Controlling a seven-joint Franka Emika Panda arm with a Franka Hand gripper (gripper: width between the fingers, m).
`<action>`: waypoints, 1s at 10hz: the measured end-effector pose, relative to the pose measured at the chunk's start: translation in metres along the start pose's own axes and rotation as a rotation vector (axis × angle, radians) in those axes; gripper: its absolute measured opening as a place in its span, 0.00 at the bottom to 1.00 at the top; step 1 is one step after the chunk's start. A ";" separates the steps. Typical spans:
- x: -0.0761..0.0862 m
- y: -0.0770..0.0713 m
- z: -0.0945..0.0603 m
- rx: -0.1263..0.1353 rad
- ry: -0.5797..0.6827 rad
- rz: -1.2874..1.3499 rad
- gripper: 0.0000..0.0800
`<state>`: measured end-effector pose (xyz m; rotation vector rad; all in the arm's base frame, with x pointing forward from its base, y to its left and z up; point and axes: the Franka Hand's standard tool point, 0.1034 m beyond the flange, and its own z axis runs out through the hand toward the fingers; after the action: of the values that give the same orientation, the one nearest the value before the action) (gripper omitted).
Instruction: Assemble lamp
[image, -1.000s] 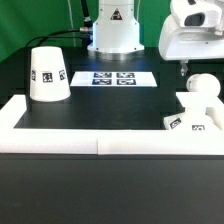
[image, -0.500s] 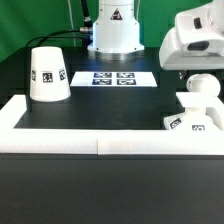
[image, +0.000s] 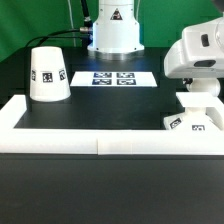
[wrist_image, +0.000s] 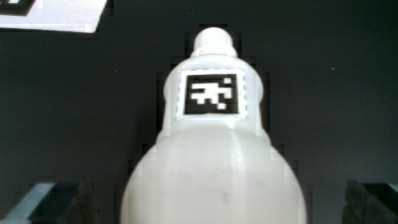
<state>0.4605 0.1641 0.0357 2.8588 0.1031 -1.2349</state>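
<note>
The white bulb (wrist_image: 214, 160) lies on the table behind the squat lamp base (image: 194, 118) at the exterior view's right, a square tag (wrist_image: 214, 95) showing on it. My gripper (image: 198, 88) is low over the bulb and hides only its top in the exterior view. In the wrist view my gripper (wrist_image: 210, 205) is open, with one dark finger (wrist_image: 43, 202) on each side of the bulb and a gap between each finger and the bulb. The white cone shade (image: 47, 73) stands alone at the exterior view's left.
The marker board (image: 113, 77) lies in front of the white robot pedestal (image: 113, 28). A white raised rail (image: 100, 141) runs along the front edge and up both sides of the black table.
My gripper has come down from above the bulb to around it. The bulb, base and shade have not moved.
</note>
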 end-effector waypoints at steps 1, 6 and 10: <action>0.001 0.001 0.003 -0.001 -0.003 -0.001 0.87; 0.004 0.003 0.017 0.001 0.001 0.006 0.87; 0.006 0.004 0.019 0.002 0.003 0.008 0.72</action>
<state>0.4510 0.1599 0.0186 2.8597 0.0905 -1.2300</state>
